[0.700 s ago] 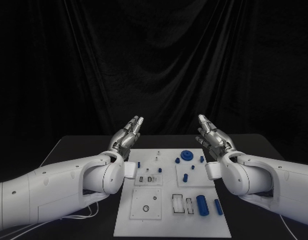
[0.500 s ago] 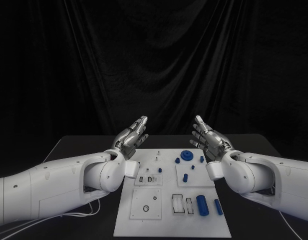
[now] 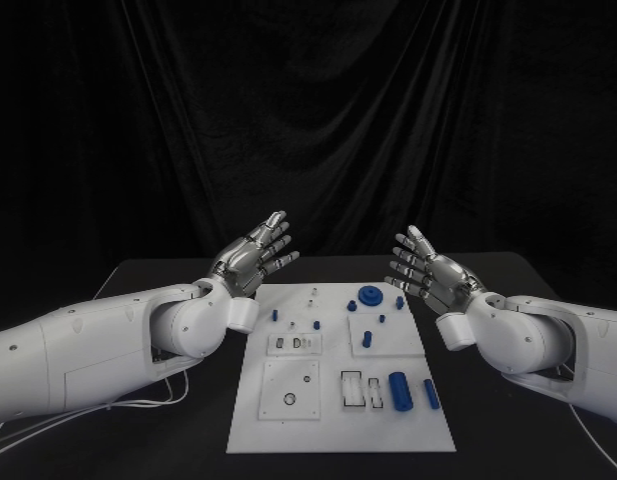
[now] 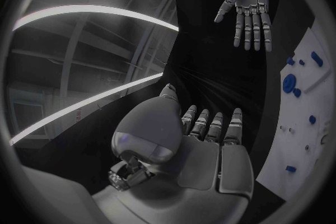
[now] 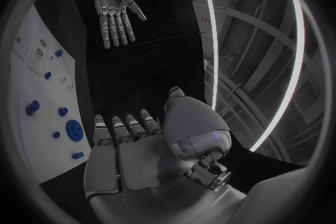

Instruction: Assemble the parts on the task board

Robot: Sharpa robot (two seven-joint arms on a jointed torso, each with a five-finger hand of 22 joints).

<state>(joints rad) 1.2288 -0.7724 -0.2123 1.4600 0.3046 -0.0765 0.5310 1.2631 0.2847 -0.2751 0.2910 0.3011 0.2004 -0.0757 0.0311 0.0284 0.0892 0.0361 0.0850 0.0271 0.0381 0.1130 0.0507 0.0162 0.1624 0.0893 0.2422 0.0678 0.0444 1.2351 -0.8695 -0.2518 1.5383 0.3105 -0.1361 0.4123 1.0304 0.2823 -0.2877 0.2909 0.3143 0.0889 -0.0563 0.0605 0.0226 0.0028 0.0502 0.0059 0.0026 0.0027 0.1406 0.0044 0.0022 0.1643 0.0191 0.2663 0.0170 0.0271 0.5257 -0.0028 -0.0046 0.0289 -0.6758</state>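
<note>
1. Leftmost, the left hand (image 3: 255,256) is raised above the table (image 3: 150,278) just off the far left corner of the task board (image 3: 340,430); its fingers are stretched out and apart, palm turned toward the other hand, and it holds nothing.
2. Next, the task board lies flat on the black table between the two arms, its long side running away from the robot.
3. On the board's far end sits a round blue part (image 3: 372,296), with a few small blue pegs (image 3: 356,305) just beside it and nearer the robot.
4. Further toward the robot, near the board's right edge, a thick blue cylinder (image 3: 400,390) lies next to a thinner blue pin (image 3: 429,393), both lengthwise along the board; white rectangular slots (image 3: 351,388) are to their left.
5. Right of the board's far corner, the right hand (image 3: 428,273) is lifted clear of the table, fingers spread, palm facing the left hand, gripping nothing.
6. From the right wrist view, the left hand (image 5: 115,11) appears across the board (image 5: 28,67), fingers extended and apart.
</note>
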